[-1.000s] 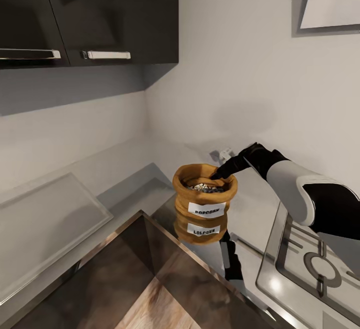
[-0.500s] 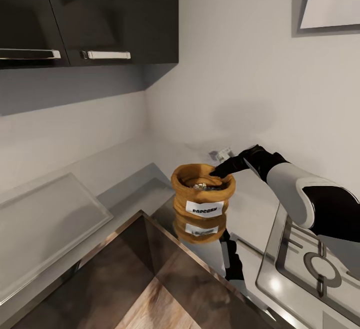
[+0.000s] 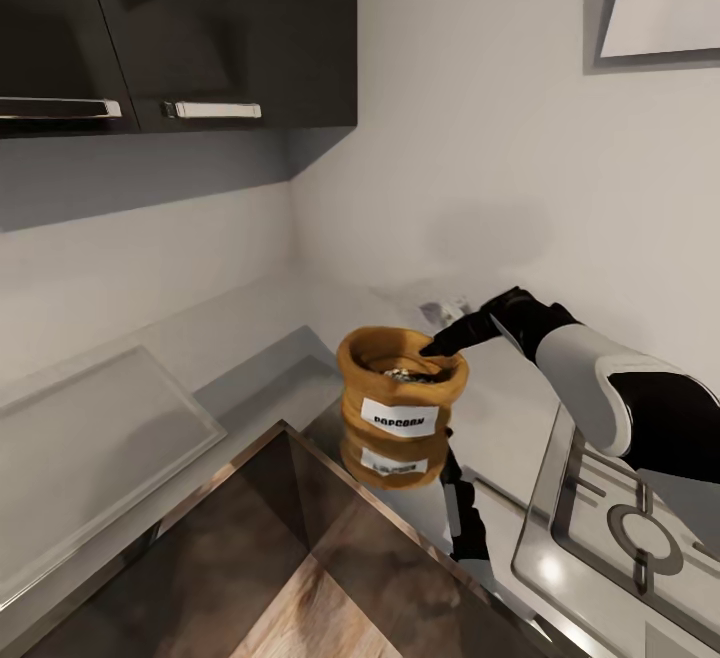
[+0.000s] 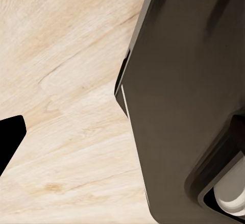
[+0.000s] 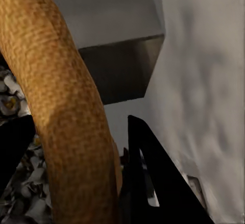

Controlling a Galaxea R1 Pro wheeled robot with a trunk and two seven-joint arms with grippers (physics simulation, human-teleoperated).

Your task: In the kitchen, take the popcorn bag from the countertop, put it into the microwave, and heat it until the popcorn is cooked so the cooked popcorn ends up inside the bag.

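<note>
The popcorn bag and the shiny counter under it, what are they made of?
The popcorn bag looks like coarse woven cloth, maybe burlap: the right wrist view shows a rough weave on its rolled rim. The countertop looks like polished steel, since it mirrors the bag and its label, though a render leaves that open.

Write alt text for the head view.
The right gripper pinches the rolled rim of the popcorn bag, which sits on the shiny countertop in a corner. Dark cabinets hang above; the hob lies at right.
</note>
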